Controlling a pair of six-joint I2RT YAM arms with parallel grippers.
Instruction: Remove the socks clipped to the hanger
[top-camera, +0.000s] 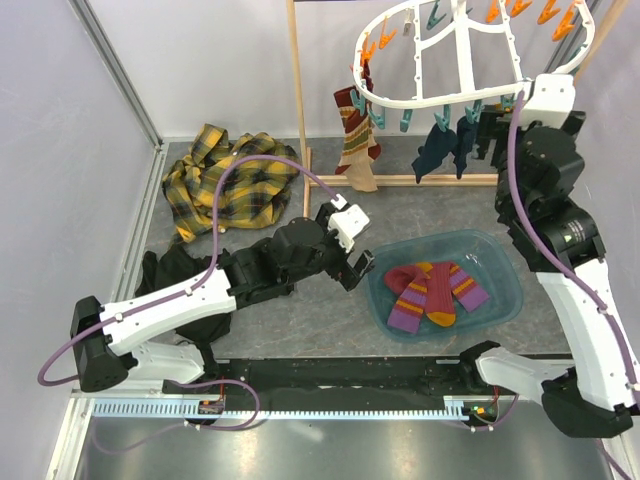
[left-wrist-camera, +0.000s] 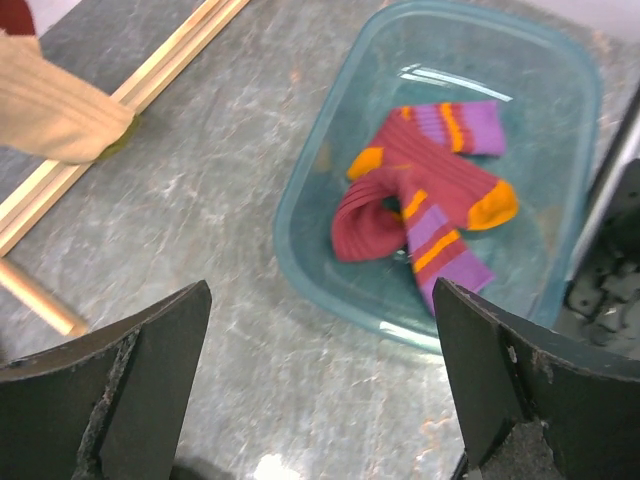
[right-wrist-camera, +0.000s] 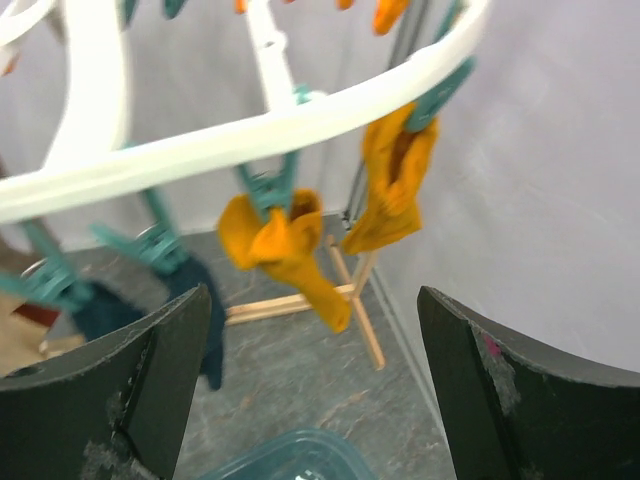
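Observation:
The white oval hanger (top-camera: 440, 95) hangs at the top right with orange and teal clips. A maroon striped sock and a beige sock (top-camera: 356, 140) hang at its left; two navy socks (top-camera: 440, 148) hang at its front. Two mustard socks (right-wrist-camera: 290, 250) hang from teal clips in the right wrist view. My right gripper (right-wrist-camera: 310, 400) is open and empty, just below and in front of them. Two maroon striped socks (top-camera: 432, 290) lie in the teal tub (top-camera: 500, 300). My left gripper (top-camera: 350, 262) is open and empty, left of the tub, over the table.
A yellow plaid shirt (top-camera: 220, 180) lies at the back left. A black garment (top-camera: 170, 270) lies under the left arm. The wooden frame stand (top-camera: 300, 110) has a post and a floor rail (top-camera: 400, 181) behind the tub. A wall stands close on the right.

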